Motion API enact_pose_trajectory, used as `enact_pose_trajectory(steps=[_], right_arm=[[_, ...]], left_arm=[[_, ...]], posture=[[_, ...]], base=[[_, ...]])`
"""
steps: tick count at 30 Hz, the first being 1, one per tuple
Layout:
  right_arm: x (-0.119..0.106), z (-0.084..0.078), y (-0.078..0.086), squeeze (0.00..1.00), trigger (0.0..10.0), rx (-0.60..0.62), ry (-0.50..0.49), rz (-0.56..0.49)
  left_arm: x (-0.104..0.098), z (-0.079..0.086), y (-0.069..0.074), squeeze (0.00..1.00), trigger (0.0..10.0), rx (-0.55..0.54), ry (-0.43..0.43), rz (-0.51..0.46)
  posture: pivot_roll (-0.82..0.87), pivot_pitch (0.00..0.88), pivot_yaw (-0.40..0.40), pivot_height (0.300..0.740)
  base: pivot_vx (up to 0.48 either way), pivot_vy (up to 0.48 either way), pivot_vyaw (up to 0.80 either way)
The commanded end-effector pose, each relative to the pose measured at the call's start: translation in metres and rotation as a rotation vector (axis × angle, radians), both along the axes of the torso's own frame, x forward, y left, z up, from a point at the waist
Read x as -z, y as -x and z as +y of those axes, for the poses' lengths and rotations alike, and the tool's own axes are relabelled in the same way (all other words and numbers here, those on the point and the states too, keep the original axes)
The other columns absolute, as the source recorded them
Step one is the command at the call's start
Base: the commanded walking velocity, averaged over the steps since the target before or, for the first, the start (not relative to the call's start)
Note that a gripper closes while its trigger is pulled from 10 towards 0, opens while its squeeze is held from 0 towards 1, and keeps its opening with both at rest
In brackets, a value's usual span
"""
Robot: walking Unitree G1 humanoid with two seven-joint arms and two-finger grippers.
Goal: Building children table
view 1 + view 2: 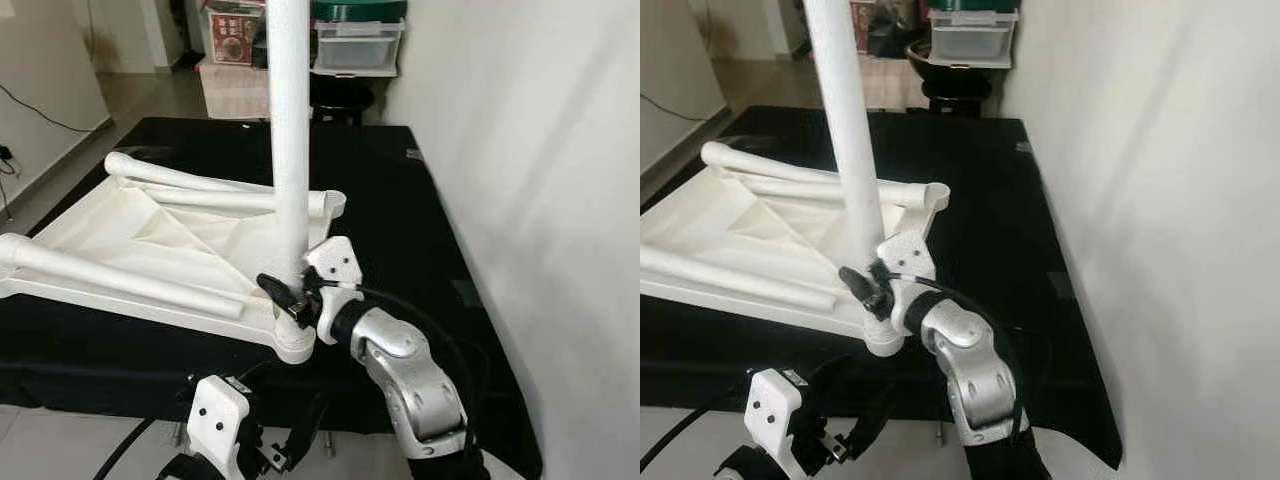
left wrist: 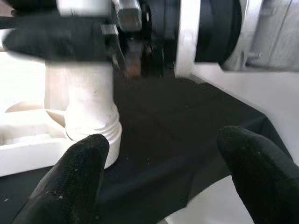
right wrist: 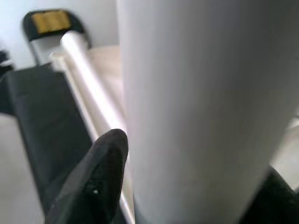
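Note:
A white children's tabletop [image 1: 110, 225] lies upside down on a black cloth [image 1: 400, 220], with loose white legs [image 1: 130, 280] resting across it. One white leg [image 1: 290, 130] stands upright in the near right corner socket [image 1: 293, 345]. My right gripper [image 1: 290, 297] is shut on this upright leg just above the socket; the leg [image 3: 201, 107] looms large between its fingers [image 3: 93, 182]. My left gripper [image 2: 163, 182] is held open above table height, in front of the near table edge, with nothing between its fingers [image 2: 74, 182].
A white wall [image 1: 530, 150] runs along the right side of the cloth-covered surface. Storage boxes [image 1: 355, 40] and a dark stool [image 1: 340, 100] stand at the back. A cable [image 1: 40, 115] trails on the floor at the left.

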State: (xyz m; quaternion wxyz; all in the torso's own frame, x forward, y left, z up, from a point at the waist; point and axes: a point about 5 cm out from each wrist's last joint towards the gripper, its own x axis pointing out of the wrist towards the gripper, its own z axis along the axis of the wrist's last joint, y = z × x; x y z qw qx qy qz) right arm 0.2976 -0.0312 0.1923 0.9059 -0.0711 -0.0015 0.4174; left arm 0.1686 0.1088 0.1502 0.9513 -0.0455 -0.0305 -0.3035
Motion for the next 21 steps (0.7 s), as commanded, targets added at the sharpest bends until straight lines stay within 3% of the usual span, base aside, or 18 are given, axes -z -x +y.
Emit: enact_pose_trajectory(steps=[1,2,3,6,7,8,9,15,21], right_arm=[[-0.008,0.005,-0.001,1.0,10.0,-0.166,-0.012,-0.015],[-0.008,0.005,-0.001,1.0,10.0,-0.166,-0.012,-0.015],[-0.016,0.001,-0.003,1.0,10.0,-0.315,0.014,-0.044],[-0.019,-0.004,-0.007,1.0,10.0,-0.389,0.062,-0.058],[-0.02,-0.007,-0.011,0.9,10.0,-0.432,0.11,-0.067],[-0.02,-0.007,-0.011,0.9,10.0,-0.432,0.11,-0.067],[-0.02,-0.012,-0.014,0.0,10.0,-0.498,0.16,-0.075],[-0.017,-0.026,-0.022,0.0,10.0,-0.646,0.267,-0.025],[-0.015,-0.032,-0.031,0.0,10.0,-0.661,0.307,-0.001]], left_arm=[[0.003,0.0,0.0,0.0,10.0,-0.009,0.006,0.011],[0.003,0.0,0.0,0.0,10.0,-0.009,0.006,0.011],[0.003,0.0,0.0,0.0,10.0,-0.007,0.005,0.012],[0.003,-0.001,0.001,0.0,10.0,-0.006,0.005,0.013],[0.003,-0.001,0.001,0.0,10.0,-0.005,0.005,0.014],[0.003,-0.001,0.001,0.0,10.0,-0.005,0.005,0.014],[0.003,-0.001,0.002,0.0,10.0,-0.005,0.006,0.015],[0.002,-0.002,0.005,0.0,10.0,-0.001,0.007,0.021],[0.002,-0.002,0.007,0.0,10.0,0.001,0.008,0.024]], posture=[[0.01,0.123,-0.055,0.74],[0.01,0.123,-0.055,0.74],[0.02,0.121,-0.052,0.74],[0.03,0.125,-0.053,0.74],[0.04,0.127,-0.055,0.74],[0.04,0.127,-0.055,0.74],[0.04,0.13,-0.056,0.74],[0.04,0.143,-0.056,0.74],[0.04,0.153,-0.053,0.74]], base=[[0.0,0.0,0.0],[0.0,0.0,0.0],[0.0,0.0,0.0],[0.0,0.0,0.0],[0.0,0.0,0.0],[0.0,0.0,0.0],[0.0,0.0,0.0],[0.0,0.0,0.0],[0.0,0.0,0.0]])
